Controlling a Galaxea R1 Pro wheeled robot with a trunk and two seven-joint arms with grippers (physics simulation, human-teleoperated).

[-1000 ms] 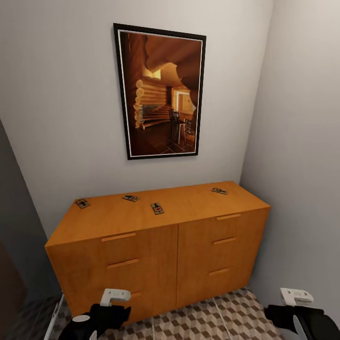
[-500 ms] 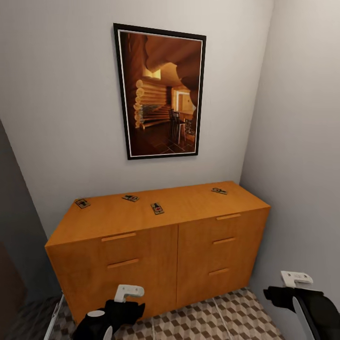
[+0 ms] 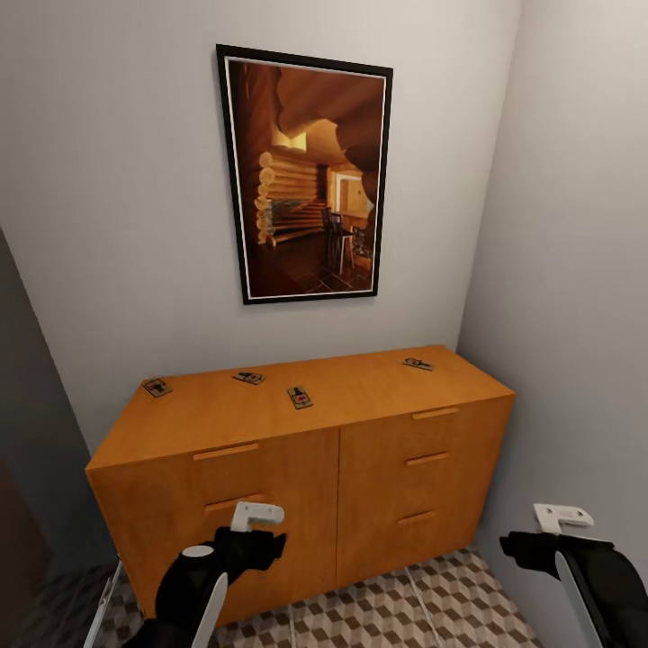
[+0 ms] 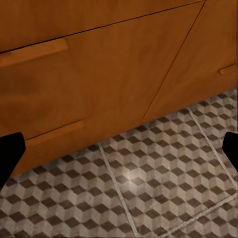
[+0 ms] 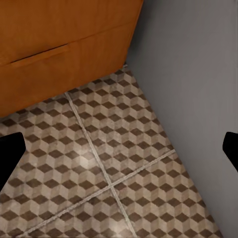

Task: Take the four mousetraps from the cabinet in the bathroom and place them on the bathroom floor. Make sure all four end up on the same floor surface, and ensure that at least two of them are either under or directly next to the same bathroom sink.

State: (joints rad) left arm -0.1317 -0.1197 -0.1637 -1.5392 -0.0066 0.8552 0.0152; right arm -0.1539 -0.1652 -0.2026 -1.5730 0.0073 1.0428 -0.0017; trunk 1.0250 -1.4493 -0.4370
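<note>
Atop cabinet [image 3: 270, 418] — four mousetraps [image 3: 300, 397], all apart.

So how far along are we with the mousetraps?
Nothing is placed yet: all four mousetraps lie on top of the cabinet. Both the left gripper and right gripper are empty and open, low in front of the drawers. Every pickup and the placing on the bathroom floor remain.

Domestic room, narrow corner of home. Orange-brown wooden cabinet [image 3: 306, 459] with bar-handled drawers against plain pale wall [image 3: 117, 225]. Framed picture [image 3: 304, 175] of log-cabin interior hung above. Floor [image 3: 405, 603] tiled in brown-beige cube pattern with pale grout, bathroom-style.
</note>
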